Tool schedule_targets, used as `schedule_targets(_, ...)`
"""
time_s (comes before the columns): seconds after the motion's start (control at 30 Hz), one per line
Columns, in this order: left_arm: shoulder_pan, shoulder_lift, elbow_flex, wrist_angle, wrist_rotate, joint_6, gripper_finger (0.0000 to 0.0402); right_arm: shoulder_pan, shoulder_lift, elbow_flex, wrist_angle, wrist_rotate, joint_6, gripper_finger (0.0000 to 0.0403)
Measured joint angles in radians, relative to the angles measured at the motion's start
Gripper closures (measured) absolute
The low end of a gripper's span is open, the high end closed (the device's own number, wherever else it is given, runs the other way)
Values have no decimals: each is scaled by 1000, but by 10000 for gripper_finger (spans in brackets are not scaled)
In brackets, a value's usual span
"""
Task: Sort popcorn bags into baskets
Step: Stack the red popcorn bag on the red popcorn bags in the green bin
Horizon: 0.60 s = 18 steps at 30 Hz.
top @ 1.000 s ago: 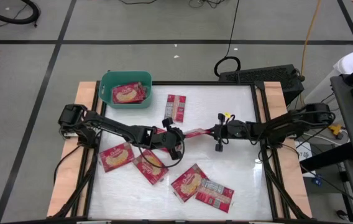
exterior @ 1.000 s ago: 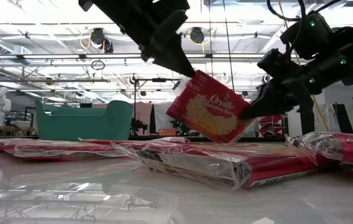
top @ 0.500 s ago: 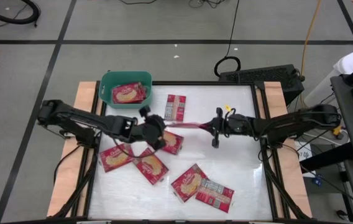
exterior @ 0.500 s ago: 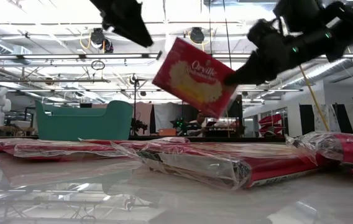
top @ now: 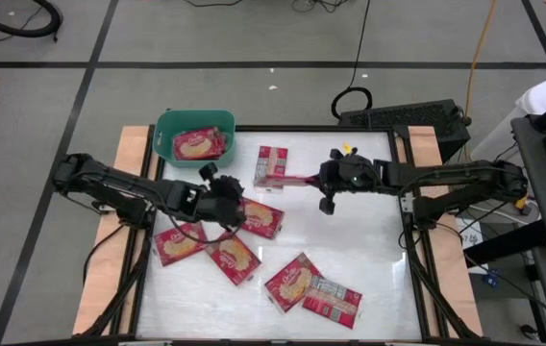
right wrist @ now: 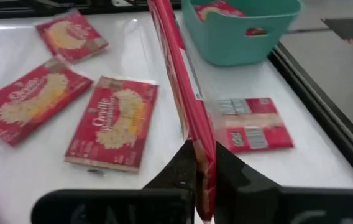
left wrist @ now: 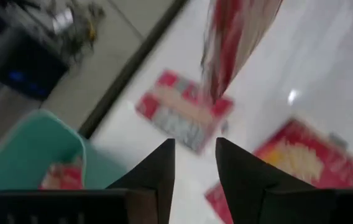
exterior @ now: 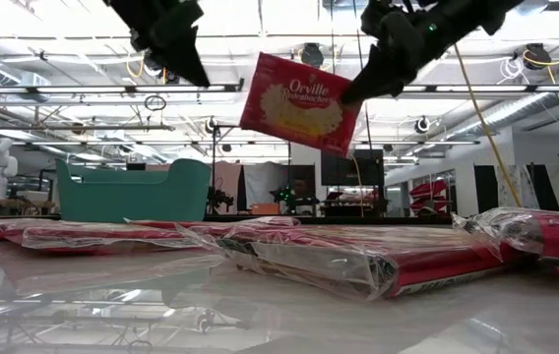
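Since the handover my left gripper (top: 217, 183) has let go, fingers spread; the right gripper (top: 313, 180) has carried the popcorn bag (exterior: 298, 101) toward the basket (top: 165, 129), pinching one edge. Light, flat, crinkly film: grip edges.

Held popcorn bag (left wrist: 235, 46) blurred in left wrist view, upper end cut off by frame edge; teal bin (left wrist: 33, 155) there blurred, packet inside it a red smear; print on grey-white packet (top: 272, 165) too small to read from above; low view crops both arms at top edge, left gripper (exterior: 176, 44) only partly in frame; bin contents hidden behind its wall at table height; right gripper (right wrist: 202, 163) fingers part hidden by bag edge pinched between them.
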Motion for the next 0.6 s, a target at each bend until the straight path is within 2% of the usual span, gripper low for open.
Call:
schedule_targets(0.13,40,-38,-81,218,29,141,280,-32,2,33,-37,4,42,394)
schedule_targets(0.23,81,-65,-136,416,139,248,265,-44,2,35,-39,1,34,394)
schedule_targets(0.33,122,-67,-170,576,256,323,233,-45,11,35,-41,-2,25,394)
schedule_targets(0.5,186,-65,-177,697,296,422,164,-45,32,34,-42,-47,24,394)
schedule_targets(0.6,219,-63,-177,727,389,493,134,-45,38,34,-38,-52,21,394)
